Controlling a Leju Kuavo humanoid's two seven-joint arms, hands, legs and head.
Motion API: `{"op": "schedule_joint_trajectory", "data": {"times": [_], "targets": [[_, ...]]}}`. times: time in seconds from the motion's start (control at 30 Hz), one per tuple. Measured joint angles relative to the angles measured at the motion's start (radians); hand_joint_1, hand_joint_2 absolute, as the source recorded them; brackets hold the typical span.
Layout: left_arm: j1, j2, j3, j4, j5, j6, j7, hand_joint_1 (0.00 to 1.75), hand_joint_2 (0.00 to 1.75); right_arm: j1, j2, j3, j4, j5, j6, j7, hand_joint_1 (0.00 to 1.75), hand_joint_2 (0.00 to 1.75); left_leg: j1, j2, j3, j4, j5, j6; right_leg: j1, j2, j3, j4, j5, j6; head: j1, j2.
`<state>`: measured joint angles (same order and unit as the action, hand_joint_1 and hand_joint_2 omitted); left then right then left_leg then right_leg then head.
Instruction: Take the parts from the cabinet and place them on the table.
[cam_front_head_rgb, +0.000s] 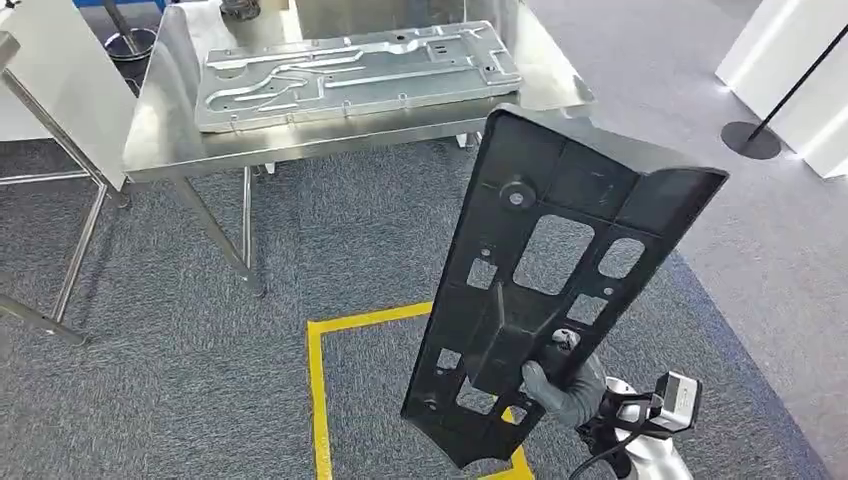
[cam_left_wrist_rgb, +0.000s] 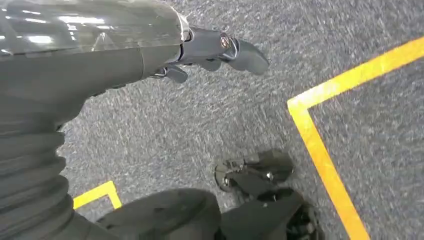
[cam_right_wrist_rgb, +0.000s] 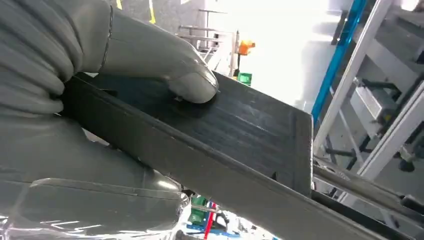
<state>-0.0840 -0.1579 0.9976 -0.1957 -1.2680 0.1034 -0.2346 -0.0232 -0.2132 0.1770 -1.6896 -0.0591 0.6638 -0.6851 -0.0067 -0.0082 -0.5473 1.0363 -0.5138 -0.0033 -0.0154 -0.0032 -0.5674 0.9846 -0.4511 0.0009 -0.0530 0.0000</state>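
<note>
On the steel worktop (cam_front_head_rgb: 160, 120) at the far left of the head view lies a grey metal plate (cam_front_head_rgb: 355, 72), flat and matte, pressed with raised channels and ribs and dotted with small holes. The worktop itself is polished sheet on thin tube legs, and it stands on coarse grey carpet (cam_front_head_rgb: 200, 350) marked with a yellow taped square (cam_front_head_rgb: 318, 390).

The left hand (cam_left_wrist_rgb: 215, 52) hangs over that carpet holding nothing, its dark fingers loosely spread.

Further right, the long black plastic panel (cam_front_head_rgb: 545, 270) stands nearly upright in the air, close to the worktop and tilted so that its top leans toward it. It is rigid moulded plastic, matte with a fine grain, ribbed and flanged along its edges, pierced by rectangular cut-outs and carrying a round boss near the top. The right hand (cam_front_head_rgb: 565, 390) grips it low down, close to its bottom end; the wrist view shows the grey thumb (cam_right_wrist_rgb: 192, 85) pressed flat on the ribbed face.

The risk, as I judge it, comes from that low grip: most of the panel's length stands above the hand, so it could pivot or slip through the smooth grey fingers. Its top edge could also strike the worktop rim, or land on the metal plate and scrape it, since little bare steel is left.
</note>
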Motion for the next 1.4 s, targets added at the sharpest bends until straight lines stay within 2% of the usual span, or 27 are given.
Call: {"op": "schedule_joint_trajectory", "data": {"times": [0.1, 0.13, 0.17, 0.2, 0.27, 0.3, 0.43, 0.5, 0.53, 0.6, 0.63, 0.67, 0.7, 0.73, 0.77, 0.8, 0.83, 0.93, 1.0, 1.03, 1.13, 1.17, 1.2, 1.23, 1.3, 1.33, 1.4], "targets": [[0.000, 0.000, 0.000, 0.000, 0.000, 0.000, 0.000, 0.00, 1.75, -0.005, -0.001, 0.000, 0.003, -0.001, 0.000, 0.000, 1.75, 1.75, 0.006, 0.001, -0.122, 0.234, -0.104, -0.013, 0.001, -0.004, 0.005, 0.001, -0.006, -0.008, 0.000, 0.000], [0.002, 0.000, 0.000, 0.000, 0.000, 0.000, 0.000, 0.00, 1.75, -0.005, -0.001, 0.000, 0.005, -0.001, 0.001, 0.000, 1.75, 1.75, 0.008, 0.001, -0.154, 0.287, -0.111, -0.015, 0.001, -0.003, 0.007, 0.001, -0.008, -0.007, 0.000, 0.000], [0.003, 0.000, 0.000, 0.000, 0.000, 0.000, -0.002, 0.00, 1.75, -0.005, -0.001, 0.000, 0.008, -0.001, 0.001, 0.000, 1.75, 1.75, 0.010, 0.001, -0.162, 0.286, -0.090, -0.017, 0.001, -0.003, 0.010, 0.002, -0.010, -0.007, 0.000, 0.000], [0.002, 0.000, 0.000, 0.000, 0.000, 0.001, -0.002, 0.00, 1.75, -0.005, -0.001, 0.000, 0.009, -0.001, 0.001, 0.000, 1.75, 1.75, 0.011, 0.001, -0.146, 0.239, -0.050, -0.017, 0.000, -0.002, 0.014, 0.003, -0.014, -0.005, 0.000, 0.000], [0.002, 0.000, 0.000, 0.000, 0.000, 0.002, -0.001, 0.00, 1.75, -0.005, -0.001, 0.000, 0.009, -0.001, 0.001, 0.000, 1.75, 1.75, 0.013, 0.002, -0.064, 0.053, 0.056, -0.013, -0.001, -0.001, 0.025, 0.007, -0.024, 0.000, 0.000, 0.000], [0.002, 0.000, 0.000, 0.000, 0.000, 0.002, -0.001, 0.00, 1.75, -0.005, -0.001, 0.000, 0.009, -0.001, 0.001, 0.000, 1.75, 1.75, 0.012, 0.001, -0.037, -0.013, 0.068, -0.007, 0.000, -0.001, 0.027, 0.009, -0.028, 0.004, 0.000, 0.000], [0.004, 0.002, 0.000, 0.000, 0.001, 0.002, 0.001, 0.00, 1.75, -0.006, -0.001, 0.000, 0.009, -0.002, 0.001, 0.000, 1.75, 1.75, 0.003, -0.001, -0.034, -0.024, 0.060, 0.019, 0.004, 0.001, 0.025, 0.007, -0.030, 0.027, 0.000, 0.000], [0.003, 0.002, 0.001, 0.000, 0.001, 0.003, 0.000, 0.00, 1.75, -0.008, 0.001, 0.000, 0.008, -0.002, 0.001, 0.000, 1.75, 1.75, 0.010, 0.000, -0.021, -0.041, 0.067, 0.033, 0.000, 0.001, 0.024, 0.027, -0.046, 0.037, 0.000, 0.000], [0.001, 0.001, 0.001, 0.000, 0.000, 0.003, 0.000, 0.00, 1.75, -0.010, 0.001, 0.000, 0.008, -0.003, 0.001, 0.000, 1.75, 1.75, 0.010, 0.001, -0.020, -0.041, 0.066, 0.039, 0.000, 0.001, -0.005, 0.082, -0.080, 0.038, 0.000, 0.000], [0.001, 0.002, 0.001, 0.000, 0.000, 0.003, 0.000, 0.00, 1.75, -0.007, 0.001, 0.000, 0.010, -0.003, 0.001, 0.000, 1.75, 1.75, 0.007, 0.001, -0.020, -0.041, 0.063, 0.044, -0.002, 0.001, -0.100, 0.262, -0.156, 0.043, 0.000, 0.000], [0.001, 0.002, 0.001, 0.000, 0.000, 0.003, 0.000, 0.00, 1.75, -0.006, 0.002, 0.000, 0.011, -0.003, 0.001, 0.000, 1.75, 1.75, 0.006, 0.001, -0.019, -0.040, 0.062, 0.045, -0.002, 0.001, -0.135, 0.323, -0.170, 0.044, 0.000, 0.000], [0.002, 0.002, 0.001, 0.000, 0.001, 0.003, 0.001, 0.00, 1.75, -0.006, 0.002, 0.000, 0.013, -0.002, 0.002, 0.000, 1.75, 1.75, 0.005, 0.001, -0.017, -0.040, 0.060, 0.045, -0.002, 0.001, -0.150, 0.338, -0.159, 0.044, 0.000, 0.000], [0.002, 0.002, 0.001, 0.000, 0.001, 0.003, 0.001, 0.00, 1.75, -0.006, 0.002, 0.001, 0.014, -0.003, 0.002, 0.000, 1.75, 1.75, 0.004, 0.000, -0.014, -0.040, 0.058, 0.044, -0.002, 0.001, -0.140, 0.306, -0.127, 0.042, 0.000, 0.000], [0.002, 0.002, 0.001, 0.000, 0.001, 0.003, 0.001, 0.00, 1.75, -0.006, 0.002, 0.000, 0.014, -0.002, 0.002, 0.000, 1.75, 1.75, 0.004, -0.002, -0.009, -0.039, 0.055, 0.042, -0.001, 0.001, -0.107, 0.229, -0.076, 0.038, 0.000, 0.000], [0.002, 0.002, 0.001, 0.000, 0.002, 0.003, 0.001, 0.00, 1.75, -0.007, 0.002, 0.001, 0.014, -0.002, 0.002, 0.000, 1.75, 1.75, 0.003, -0.003, -0.001, -0.039, 0.050, 0.040, -0.001, 0.001, -0.053, 0.113, -0.016, 0.032, 0.000, 0.000], [0.002, 0.002, 0.001, 0.000, 0.002, 0.003, 0.001, 0.00, 1.75, -0.009, 0.002, 0.001, 0.014, -0.002, 0.002, 0.000, 1.75, 1.75, 0.003, -0.003, 0.003, -0.039, 0.046, 0.036, 0.001, 0.000, -0.017, 0.032, 0.009, 0.025, 0.000, 0.000], [0.002, 0.001, 0.001, 0.000, 0.002, 0.002, 0.001, 0.00, 1.75, -0.011, 0.002, 0.001, 0.014, -0.002, 0.002, 0.000, 1.75, 1.75, -0.004, -0.003, 0.002, -0.038, 0.043, 0.031, 0.009, -0.002, -0.009, 0.020, -0.004, 0.024, 0.000, 0.000], [0.002, 0.001, 0.001, 0.000, 0.007, 0.002, 0.001, 0.00, 1.75, -0.010, 0.002, 0.002, 0.014, -0.002, 0.002, 0.000, 1.75, 1.75, 0.001, -0.001, 0.004, -0.040, 0.040, 0.016, 0.013, 0.002, -0.012, 0.019, -0.004, 0.013, 0.000, 0.000], [0.000, 0.002, 0.001, 0.000, 0.008, 0.002, 0.001, 0.00, 1.75, -0.011, 0.002, 0.002, 0.014, -0.002, 0.002, 0.000, 1.75, 1.75, 0.001, 0.000, 0.002, -0.022, 0.025, 0.002, 0.001, 0.000, -0.001, 0.004, 0.000, 0.002, 0.000, 0.000], [0.000, 0.001, 0.001, 0.000, 0.008, 0.002, 0.001, 0.00, 1.75, -0.011, 0.002, 0.002, 0.014, -0.002, 0.002, 0.000, 1.75, 1.75, 0.001, 0.001, -0.018, 0.020, -0.001, -0.004, 0.001, -0.002, 0.002, 0.002, -0.003, -0.005, 0.000, 0.000], [0.002, 0.001, 0.001, 0.000, 0.008, 0.000, 0.002, 0.00, 1.75, -0.010, 0.000, 0.002, 0.014, -0.002, 0.002, 0.000, 1.75, 1.75, 0.007, 0.001, -0.142, 0.258, -0.102, -0.015, 0.002, -0.003, 0.006, 0.004, -0.008, -0.011, 0.000, 0.000], [0.003, 0.001, 0.001, 0.000, 0.008, -0.002, 0.002, 0.00, 1.75, -0.008, 0.000, 0.002, 0.014, -0.002, 0.002, 0.000, 1.75, 1.75, 0.008, 0.001, -0.166, 0.293, -0.099, -0.017, 0.002, -0.003, 0.007, 0.004, -0.010, -0.010, 0.000, 0.000], [0.002, 0.001, 0.002, 0.000, 0.008, -0.002, 0.002, 0.00, 1.75, -0.007, 0.000, 0.002, 0.014, -0.002, 0.002, 0.000, 1.75, 1.75, 0.010, 0.002, -0.161, 0.272, -0.072, -0.018, 0.002, -0.002, 0.011, 0.005, -0.013, -0.010, 0.000, 0.000], [0.002, 0.002, 0.002, 0.000, 0.008, -0.003, 0.002, 0.00, 1.75, -0.007, 0.000, 0.002, 0.014, -0.003, 0.002, 0.000, 1.75, 1.75, 0.011, 0.002, -0.135, 0.207, -0.026, -0.017, 0.002, -0.001, 0.015, 0.006, -0.017, -0.007, 0.000, 0.000], [0.002, 0.002, 0.002, 0.000, 0.008, -0.003, 0.002, 0.00, 1.75, -0.007, 0.000, 0.002, 0.014, -0.003, 0.002, 0.000, 1.75, 1.75, 0.011, 0.002, -0.049, 0.018, 0.075, -0.010, 0.002, 0.000, 0.027, 0.011, -0.028, -0.002, 0.000, 0.000], [0.003, 0.002, 0.002, 0.000, 0.008, -0.003, 0.002, 0.00, 1.75, -0.007, 0.000, 0.002, 0.014, -0.003, 0.002, 0.000, 1.75, 1.75, 0.008, 0.000, -0.031, -0.015, 0.062, -0.002, 0.005, 0.001, 0.029, 0.013, -0.032, 0.002, 0.000, 0.000], [0.001, 0.002, 0.002, 0.000, 0.008, -0.003, 0.003, 0.00, 1.75, -0.008, 0.000, 0.002, 0.014, -0.003, 0.002, 0.000, 1.75, 1.75, 0.005, 0.000, -0.033, -0.023, 0.062, 0.008, 0.007, 0.002, 0.024, 0.015, -0.034, 0.012, 0.000, 0.000]]}}
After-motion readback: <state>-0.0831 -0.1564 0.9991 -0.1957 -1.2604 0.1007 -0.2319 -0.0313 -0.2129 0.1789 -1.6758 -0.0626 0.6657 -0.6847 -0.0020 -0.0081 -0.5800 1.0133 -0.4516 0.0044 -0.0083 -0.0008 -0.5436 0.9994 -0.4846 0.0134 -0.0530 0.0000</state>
